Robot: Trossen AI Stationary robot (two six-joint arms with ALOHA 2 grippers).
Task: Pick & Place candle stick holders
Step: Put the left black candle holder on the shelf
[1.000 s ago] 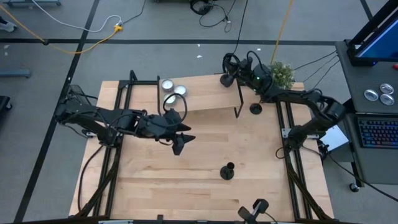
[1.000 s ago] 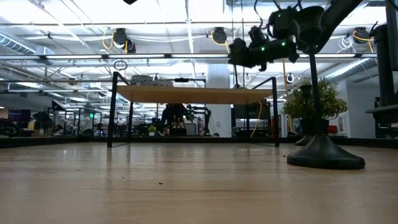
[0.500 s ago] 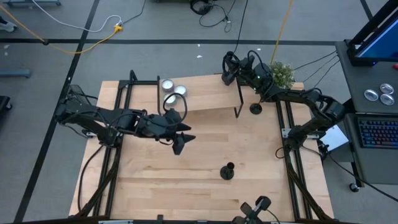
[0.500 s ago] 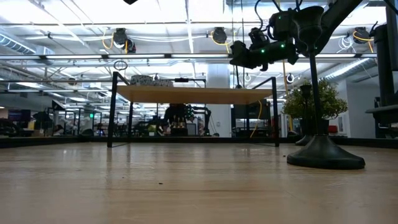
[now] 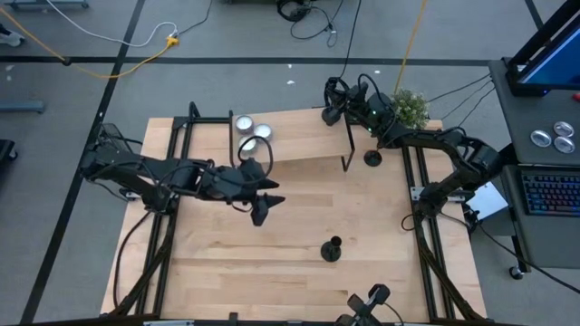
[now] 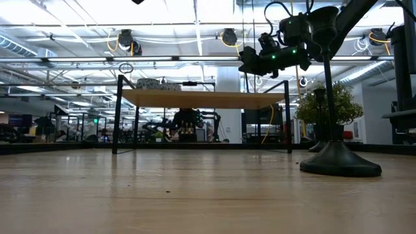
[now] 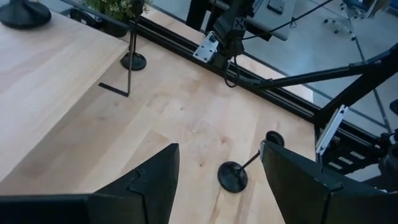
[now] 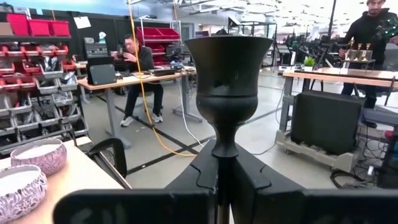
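Observation:
Three black candle stick holders show. One (image 5: pixel 332 249) stands by its round base on the table near the middle. Another (image 5: pixel 372 158) stands by the right leg of the low wooden shelf (image 5: pixel 299 145). The third (image 8: pixel 228 81) is upright in my shut right gripper (image 8: pixel 224 163), over the shelf's far right corner (image 5: pixel 332 110). My left gripper (image 7: pixel 219 149) hangs open above the table left of centre (image 5: pixel 261 206), nothing between its fingers; the middle holder (image 7: pixel 233 177) lies ahead of it. My right gripper pinches the holder's thin stem (image 8: pixel 224 147) just under the cup, between its two fingers. The fingers come about level from the table's right. The holder stands upright with the cup above the fingers. Whether its base (image 7: pixel 22 11) touches the shelf I cannot tell.
Three white tealights in patterned cups (image 5: pixel 252 134) sit on the shelf's far left part. A small potted plant (image 5: pixel 412 109) stands at the table's far right corner. Black frame rails (image 5: pixel 426 226) run along both side edges. Bare wood lies near the front.

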